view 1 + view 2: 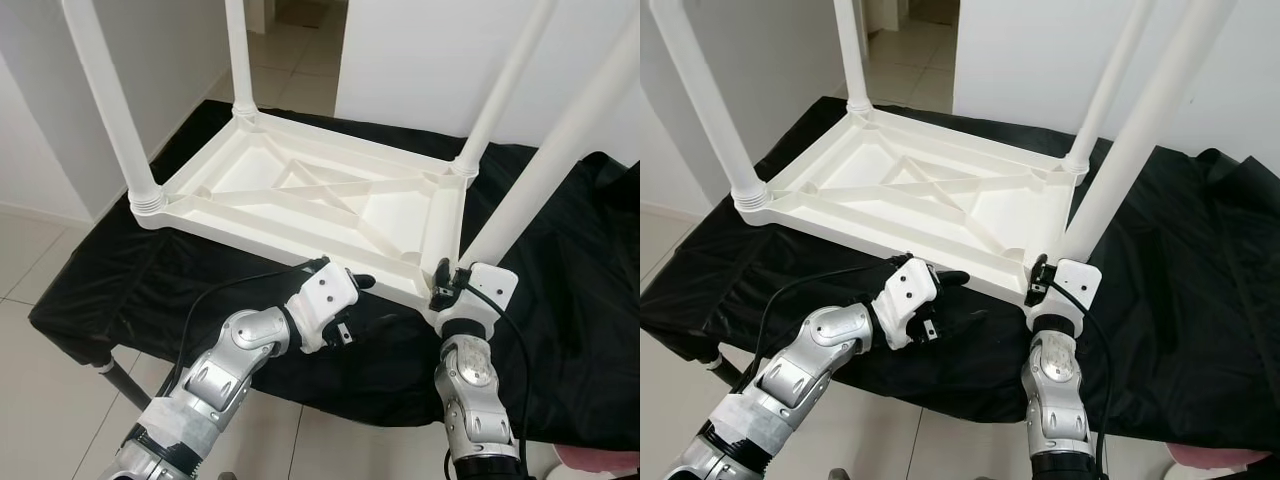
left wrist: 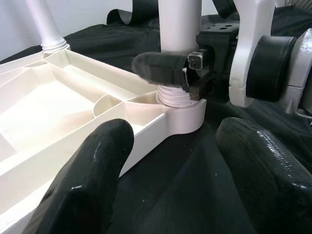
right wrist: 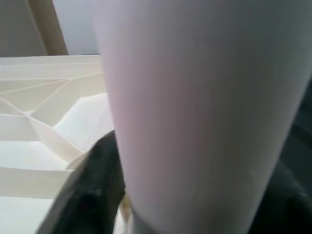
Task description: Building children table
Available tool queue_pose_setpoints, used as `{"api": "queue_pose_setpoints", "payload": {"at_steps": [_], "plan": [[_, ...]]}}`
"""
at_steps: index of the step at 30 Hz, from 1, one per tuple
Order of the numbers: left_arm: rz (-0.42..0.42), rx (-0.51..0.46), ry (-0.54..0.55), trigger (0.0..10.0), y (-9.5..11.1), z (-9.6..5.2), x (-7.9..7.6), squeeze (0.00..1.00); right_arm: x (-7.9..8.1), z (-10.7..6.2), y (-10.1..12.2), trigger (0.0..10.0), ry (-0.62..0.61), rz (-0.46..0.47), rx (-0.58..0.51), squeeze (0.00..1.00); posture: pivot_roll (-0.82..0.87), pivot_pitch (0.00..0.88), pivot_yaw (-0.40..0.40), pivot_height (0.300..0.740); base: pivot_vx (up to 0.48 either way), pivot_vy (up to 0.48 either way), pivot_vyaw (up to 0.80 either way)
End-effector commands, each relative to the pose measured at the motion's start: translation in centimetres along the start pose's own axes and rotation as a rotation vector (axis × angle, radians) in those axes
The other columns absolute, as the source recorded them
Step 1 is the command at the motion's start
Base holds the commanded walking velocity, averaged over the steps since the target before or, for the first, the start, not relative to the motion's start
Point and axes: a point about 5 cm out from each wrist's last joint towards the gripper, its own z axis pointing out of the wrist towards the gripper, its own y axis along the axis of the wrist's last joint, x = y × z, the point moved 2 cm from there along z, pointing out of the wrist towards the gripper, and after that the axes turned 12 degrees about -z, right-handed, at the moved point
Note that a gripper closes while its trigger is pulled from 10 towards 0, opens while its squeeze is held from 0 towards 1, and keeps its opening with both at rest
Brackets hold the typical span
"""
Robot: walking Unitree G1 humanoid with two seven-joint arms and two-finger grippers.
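A white plastic children's table top (image 1: 300,195) lies upside down on a black cloth (image 1: 150,290), with its legs standing up. My right gripper (image 1: 443,276) is shut on the near right leg (image 1: 545,165) just above its threaded socket (image 2: 179,100). One of its black fingers (image 2: 161,68) wraps across the leg's front. In the right wrist view that leg (image 3: 204,112) sits very close. My left gripper (image 2: 175,185) is open over the cloth at the top's front edge, pointing at that corner with nothing between its fingers (image 2: 92,165).
The near left leg (image 1: 110,100), the far left leg (image 1: 238,55) and the far right leg (image 1: 505,85) rise from the other corners. The cloth-covered stand (image 1: 590,300) is ringed by tiled floor (image 1: 40,240) and white walls (image 1: 430,60).
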Motion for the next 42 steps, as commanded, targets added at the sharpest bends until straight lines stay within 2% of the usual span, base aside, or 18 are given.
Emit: {"api": "queue_pose_setpoints", "payload": {"at_steps": [1,9,17,18,23,25,28,30,36,37,39,42], "plan": [[0.001,0.010,-0.046,10.0,0.0,0.0,-0.2,0.00,0.8,-0.5,-0.3,10.0,0.007,0.045,0.026,1.00,-0.05,0.000,-0.052,0.740,0.000,0.000,0.00],[-0.019,0.012,-0.052,10.0,-0.1,0.0,-0.3,0.00,0.5,-0.6,0.5,10.0,0.080,0.039,-0.046,1.00,-0.05,0.000,-0.052,0.740,0.000,0.000,0.00],[-0.016,0.007,-0.045,10.0,0.0,0.0,-0.2,0.00,-0.7,-1.2,-0.3,10.0,0.135,0.011,-0.054,1.00,-0.05,0.000,-0.046,0.740,0.000,0.000,0.00],[-0.015,0.007,-0.045,10.0,0.0,0.0,-0.2,0.00,-1.0,-1.2,-0.5,10.0,0.155,-0.006,-0.061,0.00,-0.06,0.000,-0.045,0.740,0.000,0.000,0.00],[-0.016,0.007,-0.045,10.0,0.0,0.1,-0.2,0.00,-1.8,-1.1,-0.7,10.0,0.221,-0.037,-0.077,0.00,-0.06,0.000,-0.040,0.740,0.000,0.000,0.00],[-0.022,0.007,-0.051,10.0,0.0,0.0,-0.3,0.00,-2.7,-0.7,-0.8,10.0,0.272,-0.036,-0.083,0.00,-0.06,0.000,-0.039,0.740,0.000,0.000,0.00],[-0.017,0.010,-0.050,10.0,0.0,0.1,-0.3,0.00,-2.8,-0.5,-0.9,10.0,0.292,-0.036,-0.080,0.00,-0.06,0.000,-0.039,0.740,0.000,0.000,0.00],[-0.011,0.005,-0.040,10.0,-0.2,0.3,-0.2,0.00,-2.9,0.0,-0.7,10.0,0.373,-0.076,-0.117,0.00,-0.06,0.000,-0.041,0.740,0.000,0.000,0.00],[-0.005,-0.007,-0.010,10.0,-0.4,0.4,0.1,0.00,-2.9,-0.1,-1.2,10.0,0.385,-0.087,-0.124,0.00,-0.05,0.000,-0.048,0.740,0.000,0.000,0.00],[0.011,-0.009,0.003,10.0,-0.3,0.3,0.4,0.00,-2.9,-0.2,-1.3,10.0,0.387,-0.107,-0.129,0.00,-0.05,0.000,-0.041,0.740,0.000,0.000,0.00],[-0.009,-0.018,0.034,10.0,-0.1,0.0,1.1,0.00,-3.0,-0.2,-1.5,10.0,0.368,-0.107,-0.129,0.00,-0.06,0.000,-0.023,0.740,0.000,0.000,0.00],[-0.014,-0.019,0.029,10.0,0.1,-0.1,1.2,0.00,-2.9,-0.3,-1.3,10.0,0.387,-0.113,-0.143,0.00,-0.06,0.000,-0.022,0.740,0.000,0.000,0.00]]}}
